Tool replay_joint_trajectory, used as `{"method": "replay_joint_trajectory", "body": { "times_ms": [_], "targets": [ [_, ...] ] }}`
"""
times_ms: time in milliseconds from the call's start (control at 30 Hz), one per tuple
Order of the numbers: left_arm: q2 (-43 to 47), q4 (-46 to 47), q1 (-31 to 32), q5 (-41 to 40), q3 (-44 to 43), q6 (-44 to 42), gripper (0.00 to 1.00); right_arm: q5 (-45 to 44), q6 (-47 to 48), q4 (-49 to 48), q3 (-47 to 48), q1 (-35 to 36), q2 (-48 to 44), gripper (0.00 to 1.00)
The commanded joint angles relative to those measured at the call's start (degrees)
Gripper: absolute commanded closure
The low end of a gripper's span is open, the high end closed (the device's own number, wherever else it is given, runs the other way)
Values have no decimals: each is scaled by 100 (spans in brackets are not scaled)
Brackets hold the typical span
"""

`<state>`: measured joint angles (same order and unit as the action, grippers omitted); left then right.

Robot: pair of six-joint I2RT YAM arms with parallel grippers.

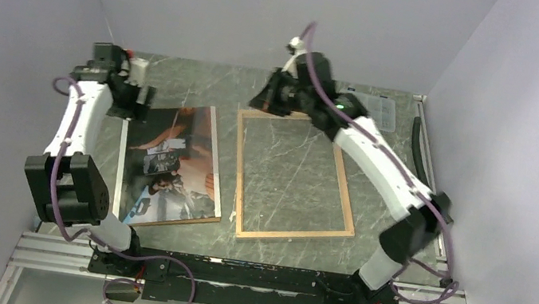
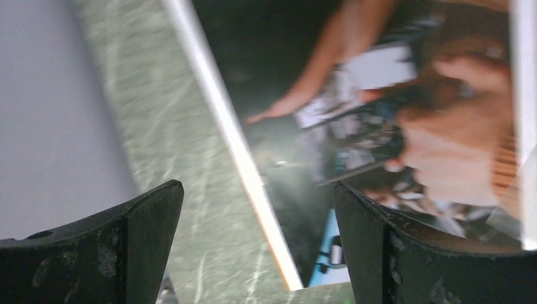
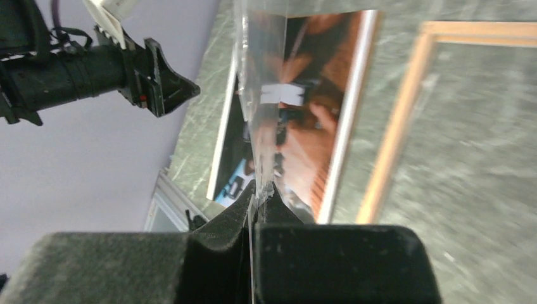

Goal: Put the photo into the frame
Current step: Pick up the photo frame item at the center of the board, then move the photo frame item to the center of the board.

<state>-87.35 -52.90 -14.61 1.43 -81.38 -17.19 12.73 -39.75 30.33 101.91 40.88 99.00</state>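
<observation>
The photo (image 1: 172, 162) lies face up on the left of the table, on a brown backing panel whose edge (image 1: 217, 192) shows along its right and near sides. The frame (image 1: 342, 181) lies wood side up in the middle. My left gripper (image 1: 133, 95) is open and empty above the photo's far-left corner; in the left wrist view (image 2: 258, 209) the photo's white edge (image 2: 250, 171) runs between the fingers. My right gripper (image 1: 281, 104) is high above the table. In the right wrist view it (image 3: 256, 190) is shut on a thin clear pane (image 3: 259, 95), seen edge on.
A small clear plastic compartment box (image 1: 377, 108) sits at the back right. A dark strip (image 1: 416, 138) lies along the right wall. Grey walls close in the table on three sides. The left arm's gripper (image 3: 149, 79) shows in the right wrist view.
</observation>
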Motion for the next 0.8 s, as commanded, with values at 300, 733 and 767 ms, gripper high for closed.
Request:
{"method": "replay_joint_trajectory", "body": {
  "times_ms": [300, 733, 767],
  "targets": [
    [-1476, 375, 3664, 154, -455, 1383, 6, -1474, 1080, 2834, -1044, -1270, -3201, 100],
    [-1984, 1737, 4687, -1119, 400, 1103, 11, -1985, 990, 3084, -1578, -1363, -3661, 100],
    [-1935, 1783, 4687, -1096, 495, 1059, 12, -1985, 994, 3054, -1626, -1368, -3648, 100]
  ]
}}
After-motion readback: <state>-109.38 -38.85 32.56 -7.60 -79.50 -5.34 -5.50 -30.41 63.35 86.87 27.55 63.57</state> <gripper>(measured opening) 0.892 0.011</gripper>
